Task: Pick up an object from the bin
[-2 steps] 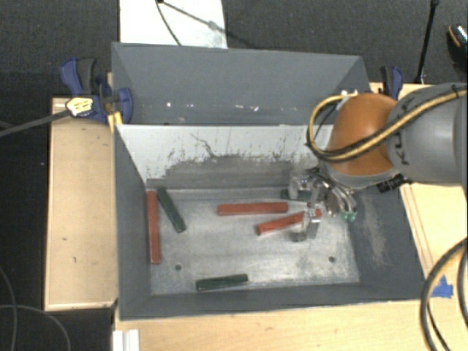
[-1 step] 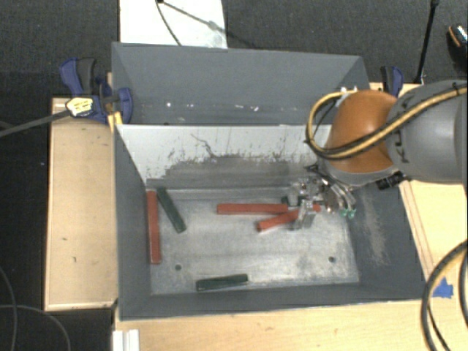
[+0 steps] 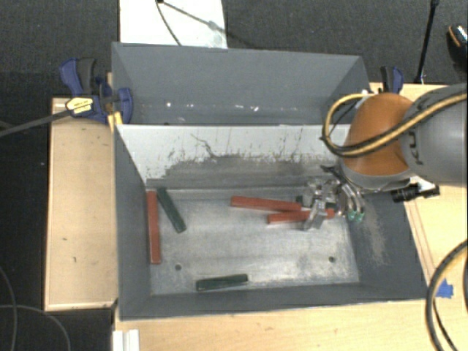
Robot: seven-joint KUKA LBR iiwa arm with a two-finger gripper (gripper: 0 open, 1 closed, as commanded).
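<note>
My gripper is low in the bin's right part, at the right ends of two red sticks. The longer red stick lies slanted across the middle of the floor. A shorter red stick lies just below it, its right end running under the fingers. The gripper's metal fingers stand over those ends, and whether they close on a stick is hidden by the gripper body.
A long red stick lies along the left wall with a dark green stick slanted beside it. Another dark green stick lies near the front wall. The arm with its orange cover and cables hangs over the right wall.
</note>
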